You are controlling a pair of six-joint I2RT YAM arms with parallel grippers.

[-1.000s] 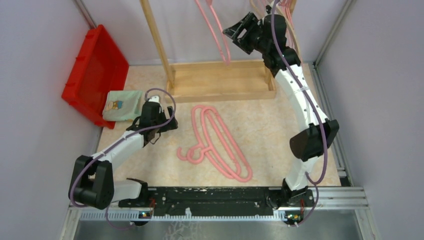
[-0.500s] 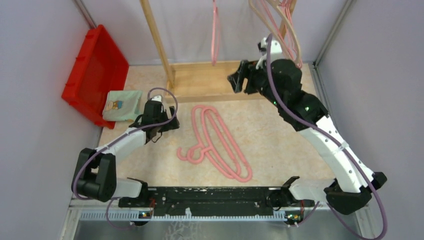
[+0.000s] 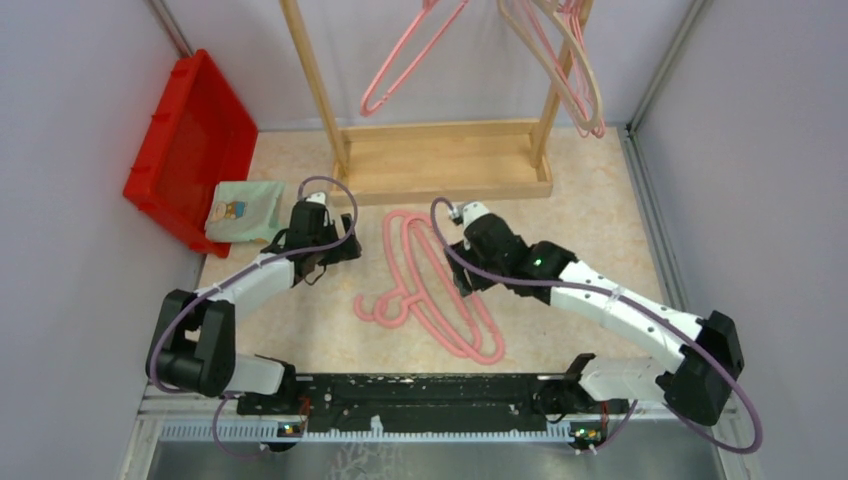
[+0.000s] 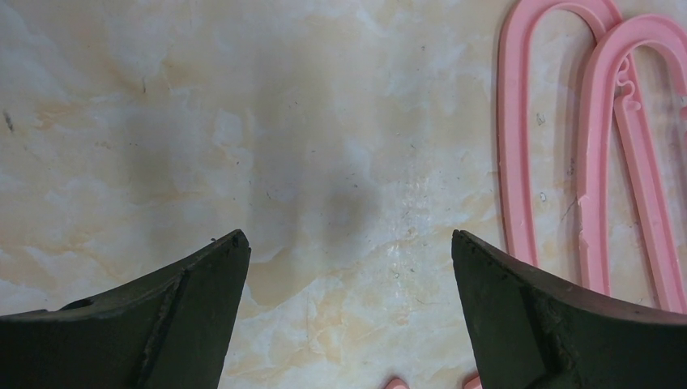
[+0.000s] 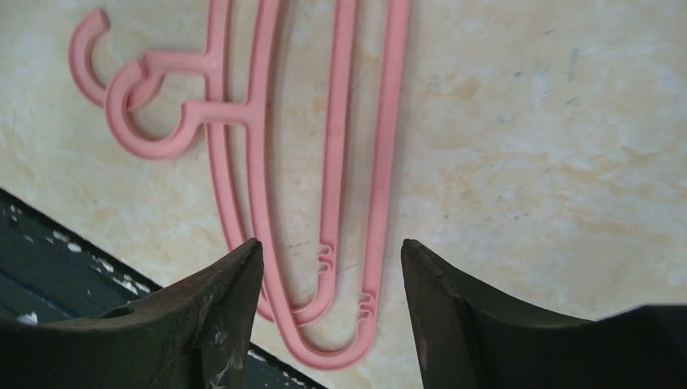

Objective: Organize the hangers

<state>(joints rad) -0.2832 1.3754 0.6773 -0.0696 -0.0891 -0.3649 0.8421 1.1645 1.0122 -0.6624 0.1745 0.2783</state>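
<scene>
2 pink hangers [image 3: 488,350] lie flat in the middle of the counter [image 3: 600,220]. Their long sides run from far left to near right, and the hooks are at the near left. The right hand [image 5: 328,251] is just above them, wide open and holding nothing, and it seems not to touch them yet. The left hand [image 4: 348,243] sits just left of them, open and empty too, so the right arm is closer.

Top camera high behind the 6 o'clock edge of the table [image 3: 600,210], looking down over all of it, left wrist close above the table, pink hangers [image 4: 510,162] at 2 o'clock, right wrist close above the same hangers
</scene>
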